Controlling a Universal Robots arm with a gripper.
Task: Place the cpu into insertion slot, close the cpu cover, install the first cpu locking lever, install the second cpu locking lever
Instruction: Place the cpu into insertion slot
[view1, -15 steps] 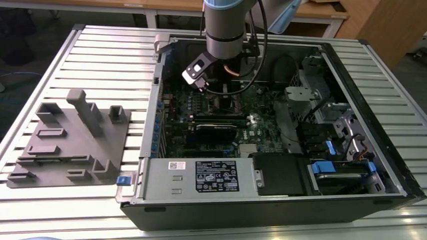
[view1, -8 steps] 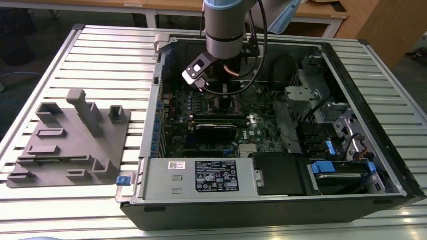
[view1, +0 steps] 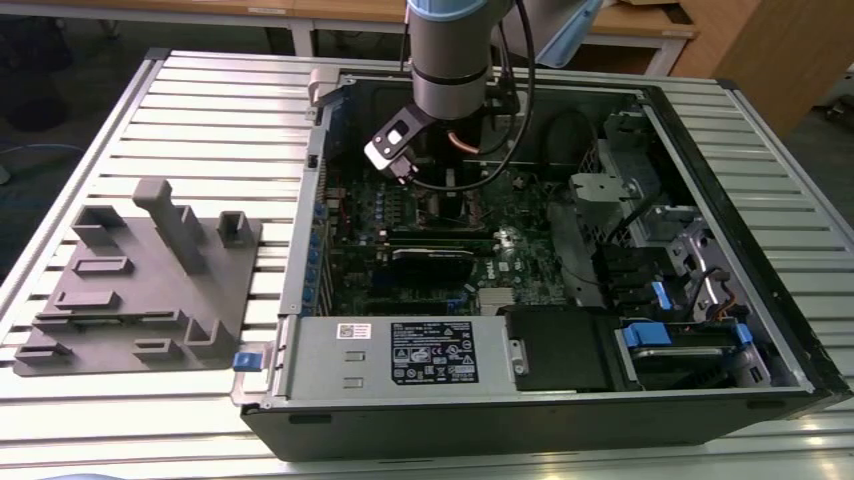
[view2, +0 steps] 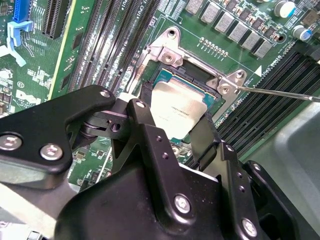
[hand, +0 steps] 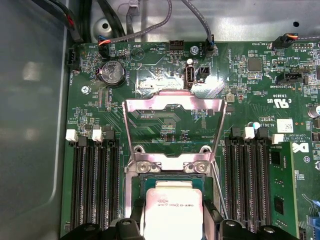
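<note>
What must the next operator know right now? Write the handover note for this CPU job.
Claw: shut on the cpu, low inside the open computer case.
Cpu: over the centre of the insertion slot. Whether it is fully seated cannot be told.
Cpu cover: swung open, away from the slot.
Locking lever: one thin rod sticks out free beside the slot, not latched.
Done: cpu is at the slot.
Not yet done: cover closed, both levers latched.
</note>
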